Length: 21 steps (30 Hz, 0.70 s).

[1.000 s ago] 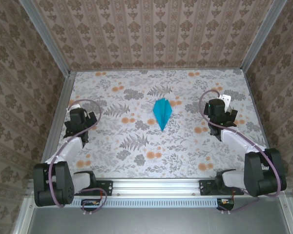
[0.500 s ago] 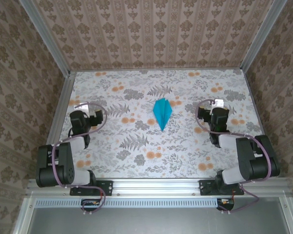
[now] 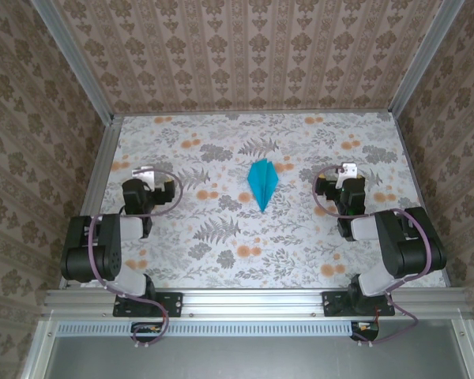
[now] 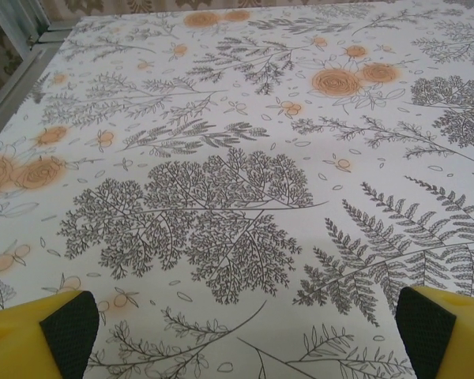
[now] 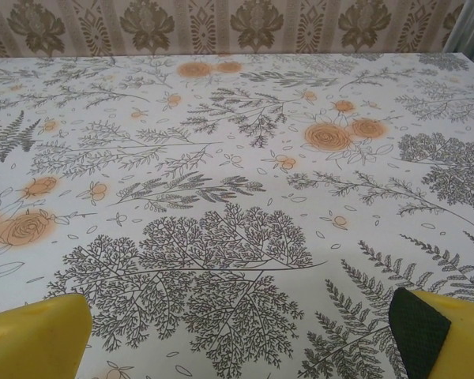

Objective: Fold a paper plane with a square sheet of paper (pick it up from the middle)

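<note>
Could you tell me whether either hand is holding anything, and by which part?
Nothing is held: the left hand and right hand are open and empty, and the paper plane lies on the table apart from both.

A robot lab booth: aluminium frame [image 3: 253,300], wallpapered walls [image 3: 253,55], floral tabletop [image 3: 288,237].

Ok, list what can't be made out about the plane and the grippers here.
- Paper plane, top view: too small to read its folds; underside hidden against the table.
- Left gripper, left wrist view: fingers cut off by the bottom edge.
- Right gripper, right wrist view: same, bottom edge.
</note>
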Available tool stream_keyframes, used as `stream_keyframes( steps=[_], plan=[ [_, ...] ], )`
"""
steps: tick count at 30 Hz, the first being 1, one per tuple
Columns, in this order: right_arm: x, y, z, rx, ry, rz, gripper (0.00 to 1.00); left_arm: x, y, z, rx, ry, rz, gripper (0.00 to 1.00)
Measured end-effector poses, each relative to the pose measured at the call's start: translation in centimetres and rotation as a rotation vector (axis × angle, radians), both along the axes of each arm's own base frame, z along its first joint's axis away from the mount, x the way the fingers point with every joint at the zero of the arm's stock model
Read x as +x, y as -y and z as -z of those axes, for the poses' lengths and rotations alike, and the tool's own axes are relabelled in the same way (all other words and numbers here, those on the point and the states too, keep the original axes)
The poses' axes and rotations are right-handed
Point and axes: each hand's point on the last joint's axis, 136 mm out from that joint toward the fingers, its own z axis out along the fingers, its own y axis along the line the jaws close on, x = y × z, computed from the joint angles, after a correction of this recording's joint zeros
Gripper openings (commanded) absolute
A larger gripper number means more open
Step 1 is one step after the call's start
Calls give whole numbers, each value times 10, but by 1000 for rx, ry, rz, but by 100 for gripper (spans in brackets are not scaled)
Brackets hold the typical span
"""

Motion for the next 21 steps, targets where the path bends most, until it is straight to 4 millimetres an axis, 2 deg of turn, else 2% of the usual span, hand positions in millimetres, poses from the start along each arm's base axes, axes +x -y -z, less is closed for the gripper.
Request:
stream_keyframes(
  steps=[21],
  plan=[
    [0,0,0,0,0,0,100,3,-4,-3,23,7,-21,100]
  ],
)
